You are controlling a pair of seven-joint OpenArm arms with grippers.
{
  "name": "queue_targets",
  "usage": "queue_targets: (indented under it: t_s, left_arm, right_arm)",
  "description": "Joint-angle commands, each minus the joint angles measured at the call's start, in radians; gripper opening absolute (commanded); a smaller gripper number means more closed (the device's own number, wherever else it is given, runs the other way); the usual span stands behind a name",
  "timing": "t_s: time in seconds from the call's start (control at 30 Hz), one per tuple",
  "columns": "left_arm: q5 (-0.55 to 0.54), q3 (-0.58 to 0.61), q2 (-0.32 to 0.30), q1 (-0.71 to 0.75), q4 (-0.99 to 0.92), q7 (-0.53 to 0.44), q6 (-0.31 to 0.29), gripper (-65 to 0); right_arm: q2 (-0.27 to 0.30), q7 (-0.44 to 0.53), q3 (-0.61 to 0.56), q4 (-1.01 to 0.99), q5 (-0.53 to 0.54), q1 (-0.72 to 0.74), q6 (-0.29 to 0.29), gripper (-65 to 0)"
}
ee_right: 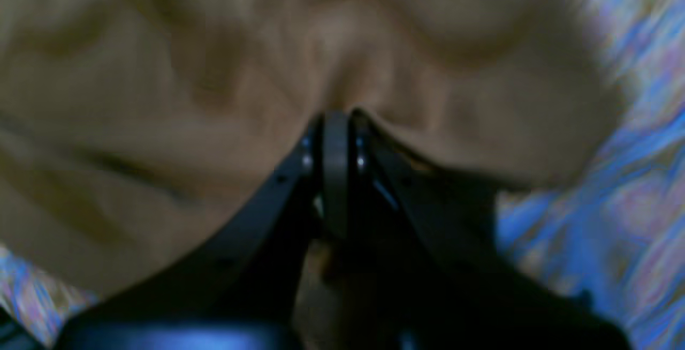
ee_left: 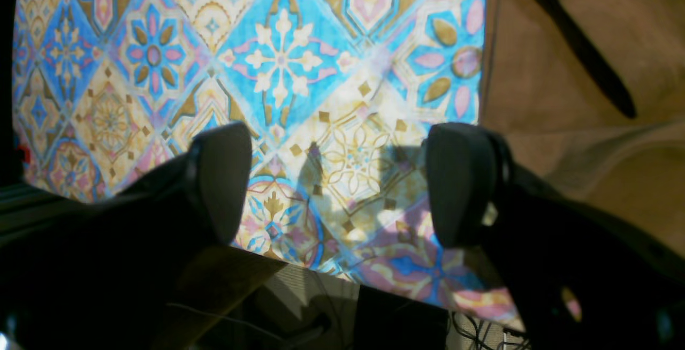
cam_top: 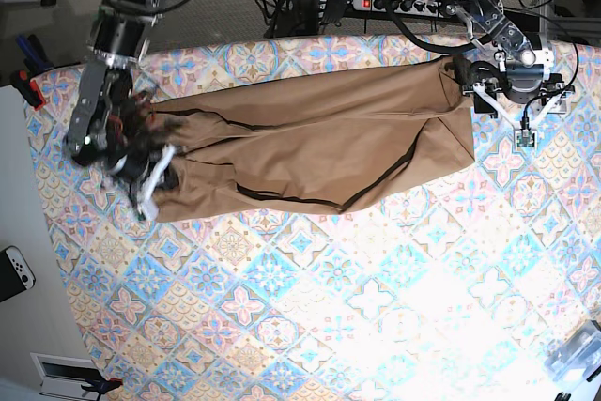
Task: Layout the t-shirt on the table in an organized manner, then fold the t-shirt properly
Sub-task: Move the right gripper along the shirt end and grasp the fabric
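The tan-brown t-shirt point(cam_top: 310, 133) lies stretched in a long wrinkled band across the far part of the patterned table point(cam_top: 329, 298). My right gripper point(cam_top: 155, 176) is at the shirt's left end. In the blurred right wrist view it point(ee_right: 337, 120) is shut on a bunched fold of the shirt point(ee_right: 214, 71). My left gripper point(cam_top: 467, 84) is at the shirt's right end, near the table's far edge. In the left wrist view it point(ee_left: 342, 184) is open and empty over bare tablecloth point(ee_left: 278, 61). The shirt point(ee_left: 562, 82) lies just right of its right finger point(ee_left: 460, 184).
Cables and a power strip point(cam_top: 394, 2) lie behind the table's far edge. A white surface with a game controller point(cam_top: 14, 269) is at the left. A clear plastic object point(cam_top: 575, 354) sits at the table's near right corner. Red-handled tools point(cam_top: 28, 82) lie at the far left.
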Motion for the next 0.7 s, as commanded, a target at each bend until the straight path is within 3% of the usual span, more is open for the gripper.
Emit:
queue_targets:
  t_s: [0.0, 0.13, 0.33, 0.67]
  left_arm:
    - [-0.006, 0.002, 0.005, -0.008, 0.017, -0.018, 0.005, -15.4]
    - [-0.006, 0.002, 0.005, -0.008, 0.017, -0.018, 0.005, -15.4]
    - [-0.007, 0.002, 0.005, -0.013, 0.017, -0.018, 0.005, -15.4]
    - [-0.009, 0.005, 0.005, -0.057, 0.018, -0.019, 0.005, -15.4]
  right_arm:
    - [0.009, 0.013, 0.005, 0.02, 0.016, 0.014, 0.006, -65.0]
    - [0.009, 0.013, 0.024, 0.02, 0.019, 0.04, 0.006, -65.0]
    - [0.007, 0.013, 0.175, 0.018, 0.021, 0.104, 0.006, -65.0]
    - [0.007, 0.01, 0.182, 0.017, 0.021, 0.101, 0.006, -65.0]
